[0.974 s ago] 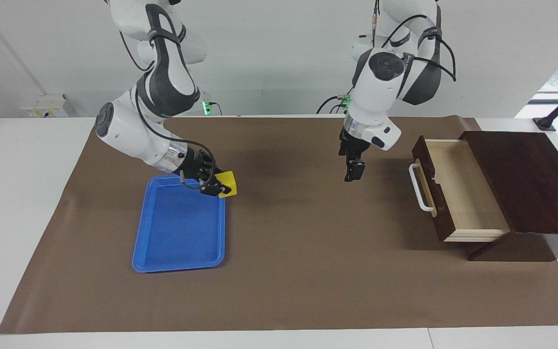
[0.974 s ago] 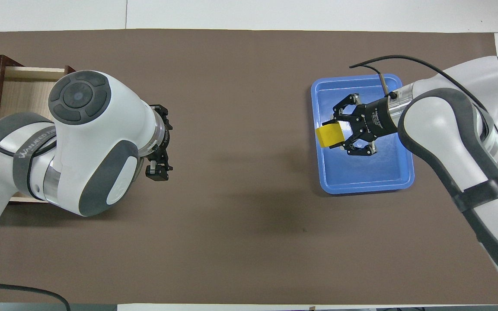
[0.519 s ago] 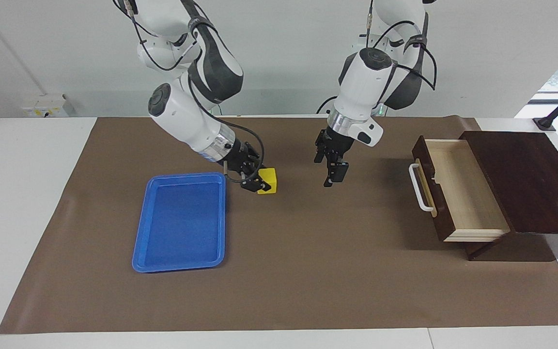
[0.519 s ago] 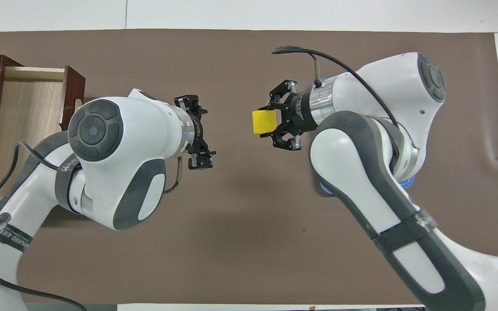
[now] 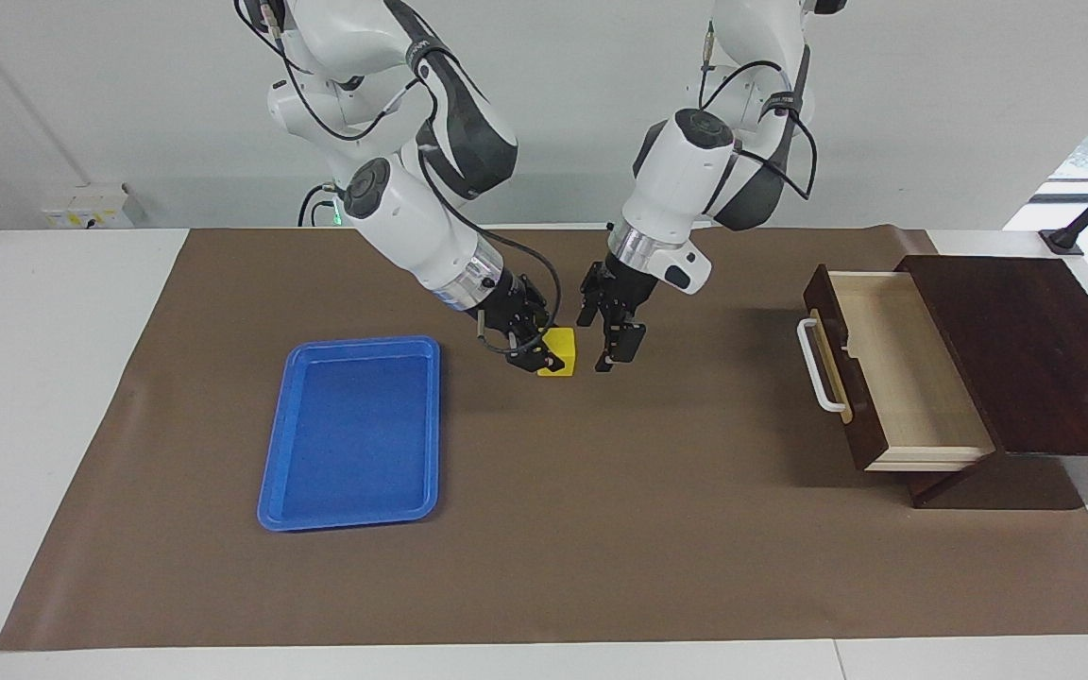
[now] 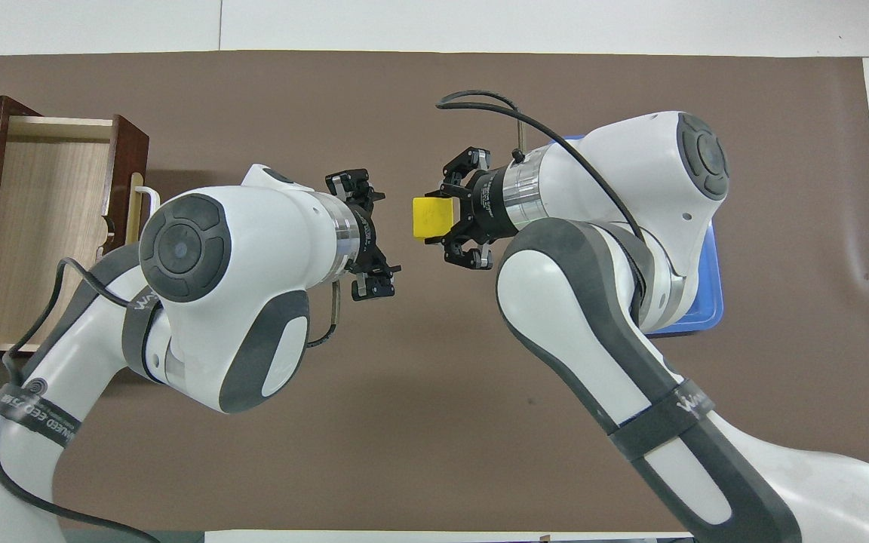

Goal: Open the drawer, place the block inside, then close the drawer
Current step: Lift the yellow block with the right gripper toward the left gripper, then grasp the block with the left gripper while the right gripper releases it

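My right gripper (image 5: 544, 355) (image 6: 434, 219) is shut on the small yellow block (image 5: 560, 365) (image 6: 433, 217) and holds it over the middle of the brown mat. Facing it, my left gripper (image 5: 612, 359) (image 6: 383, 234) hangs open a short gap from the block, touching nothing. The dark wooden drawer (image 5: 893, 368) (image 6: 50, 226) stands pulled out at the left arm's end of the table. Its pale interior holds nothing, and its white handle (image 5: 818, 368) faces the middle of the table.
A flat blue tray (image 5: 355, 430) (image 6: 706, 302) lies on the mat toward the right arm's end, partly covered by the right arm in the overhead view. The drawer's dark cabinet top (image 5: 1026, 349) sits at the table's end.
The right gripper has carried the block from over the blue tray to the middle of the mat. The left gripper has moved from near the drawer toward the block, still open.
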### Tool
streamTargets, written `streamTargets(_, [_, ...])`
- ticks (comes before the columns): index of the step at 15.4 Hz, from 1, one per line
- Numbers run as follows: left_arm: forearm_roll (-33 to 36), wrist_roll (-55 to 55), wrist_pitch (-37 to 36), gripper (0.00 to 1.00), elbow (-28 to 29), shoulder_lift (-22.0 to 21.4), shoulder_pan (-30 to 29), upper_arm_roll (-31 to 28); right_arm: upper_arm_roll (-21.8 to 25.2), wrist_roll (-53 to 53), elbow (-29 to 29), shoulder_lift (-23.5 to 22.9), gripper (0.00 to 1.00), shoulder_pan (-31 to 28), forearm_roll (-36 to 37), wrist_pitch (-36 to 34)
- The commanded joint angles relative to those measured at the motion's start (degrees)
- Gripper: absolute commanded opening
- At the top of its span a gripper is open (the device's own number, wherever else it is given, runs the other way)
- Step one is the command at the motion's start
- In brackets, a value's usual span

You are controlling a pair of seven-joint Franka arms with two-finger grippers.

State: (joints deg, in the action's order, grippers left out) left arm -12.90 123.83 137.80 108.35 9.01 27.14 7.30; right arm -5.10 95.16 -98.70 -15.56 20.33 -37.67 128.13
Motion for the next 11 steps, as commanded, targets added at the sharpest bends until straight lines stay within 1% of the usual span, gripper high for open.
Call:
streamTargets(1, [-3.44,0.01,2.03,1.0,-2.52,1.53,-0.33,-0.62,-0.26,0.55,0.87,-0.43,0.0,-0.73,-1.44,-0.34])
streamTargets(6, [-3.45,-1.74,3.17,1.0,-2.09,1.89,1.59,-0.54,-0.17,1.34,0.87,-0.43,0.0,-0.46,-1.44,-0.52])
streamTargets(9, [-3.45,-2.28,6.24,1.0,-2.27,3.12,2.82,-0.54,-0.26,1.43,0.87,-0.43,0.0,-0.46,-1.53,-0.52])
streamTargets(11, [-3.45,-2.28,6.6,1.0,-2.27,3.56,3.44,-0.54,-0.26,1.52,0.87,-0.43,0.0,-0.46,-1.53,-0.6])
